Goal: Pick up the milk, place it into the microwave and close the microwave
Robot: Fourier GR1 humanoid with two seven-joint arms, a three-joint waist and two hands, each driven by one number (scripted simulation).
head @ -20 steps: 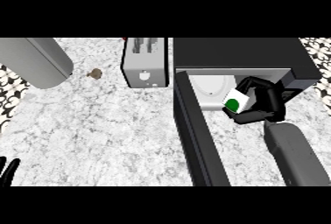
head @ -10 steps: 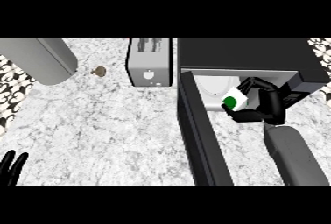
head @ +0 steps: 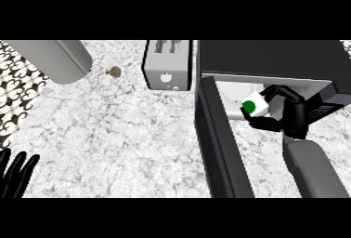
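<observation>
The milk is a small white carton with a green patch, held inside the open mouth of the black microwave at the right. My right hand is curled round the carton, thumb below and fingers over its top. The microwave door stands open, swung out toward me as a long dark panel left of the hand. My left hand rests open at the lower left edge, fingers up, away from everything.
A silver toaster stands just left of the microwave. A grey cylinder lies at the upper left, with a small brown object beside it. A patterned strip runs along the marble counter's left edge.
The view has shifted so everything sits further right. My right hand with the milk stays in the microwave opening. More of my left hand shows at the lower left.
</observation>
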